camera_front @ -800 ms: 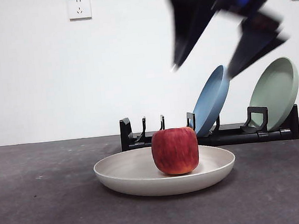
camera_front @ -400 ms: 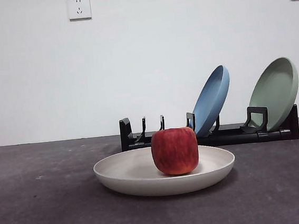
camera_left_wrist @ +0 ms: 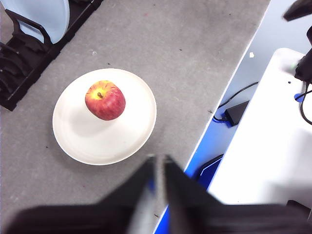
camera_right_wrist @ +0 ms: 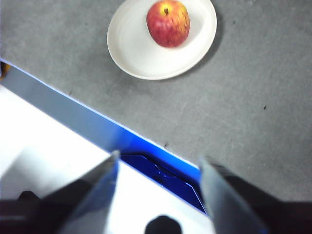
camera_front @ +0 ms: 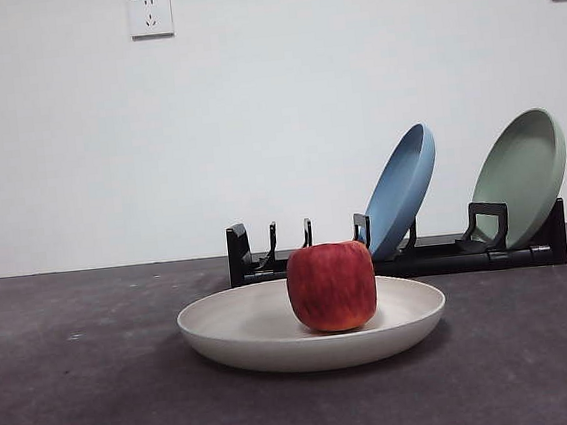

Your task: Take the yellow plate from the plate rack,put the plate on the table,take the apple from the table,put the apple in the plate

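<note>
Resting in the yellow plate [camera_front: 265, 335] on the counter [camera_front: 80, 393], the apple [camera_front: 332, 286] seems placed; left gripper [camera_left_wrist: 160, 168] closed, right gripper [camera_right_wrist: 158, 163] apart, both best kept clear.

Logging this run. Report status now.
Left gripper shut, right gripper open, both high, clear of table. Apple sits in yellow plate, before plate rack. Nothing in the way.

Yellow plate [camera_front: 245, 329]: matte, smooth, plain cream surface, no sheen. Apple [camera_front: 332, 285]: waxy skin, soft dull shine, red with yellowish streaks. Table [camera_front: 80, 393]: dark grey, matte, rough-looking, pale specks and scuffs. Plate rack [camera_front: 409, 259]: black, looks like plastic, slight gloss. Blue plate [camera_front: 402, 189] and green plate [camera_front: 521, 175]: matte, smooth.
</note>
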You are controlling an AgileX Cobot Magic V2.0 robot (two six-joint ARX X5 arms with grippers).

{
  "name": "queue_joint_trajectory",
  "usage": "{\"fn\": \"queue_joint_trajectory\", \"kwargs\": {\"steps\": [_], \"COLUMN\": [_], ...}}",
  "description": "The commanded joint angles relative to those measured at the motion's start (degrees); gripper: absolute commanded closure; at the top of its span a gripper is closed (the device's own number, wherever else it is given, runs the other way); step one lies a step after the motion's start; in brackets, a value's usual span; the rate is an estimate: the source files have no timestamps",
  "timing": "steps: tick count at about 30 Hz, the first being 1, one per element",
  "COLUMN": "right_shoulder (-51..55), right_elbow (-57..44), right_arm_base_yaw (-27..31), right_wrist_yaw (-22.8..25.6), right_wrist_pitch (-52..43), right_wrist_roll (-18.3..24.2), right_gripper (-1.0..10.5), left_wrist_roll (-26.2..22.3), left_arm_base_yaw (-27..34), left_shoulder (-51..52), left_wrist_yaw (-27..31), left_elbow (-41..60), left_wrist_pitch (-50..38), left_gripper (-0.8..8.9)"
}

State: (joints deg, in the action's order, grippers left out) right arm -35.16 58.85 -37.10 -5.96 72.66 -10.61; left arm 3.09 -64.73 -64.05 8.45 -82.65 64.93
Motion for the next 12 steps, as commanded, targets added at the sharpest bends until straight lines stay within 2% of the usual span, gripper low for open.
{"fn": "queue_joint_trajectory", "kwargs": {"steps": [1, 12], "right_shoulder": [0.2, 0.2], "right_elbow": [-0.2, -0.2], "right_arm_base_yaw": [-0.1, -0.1], "right_wrist_yaw": [0.1, 0.2], "right_wrist_pitch": [-0.2, -0.2], "right_wrist_roll": [-0.5, -0.5], "right_gripper": [9.5, 9.5], "left_wrist_roll": [0.4, 0.3], "left_arm_base_yaw": [0.0, 0.1], "left_shoulder": [0.0, 0.0], "left_wrist_yaw": [0.1, 0.4], "left_elbow": [0.4, 0.4], "left_wrist_pitch": [0.2, 0.2], "left_gripper": [8.21, 8.17]}}
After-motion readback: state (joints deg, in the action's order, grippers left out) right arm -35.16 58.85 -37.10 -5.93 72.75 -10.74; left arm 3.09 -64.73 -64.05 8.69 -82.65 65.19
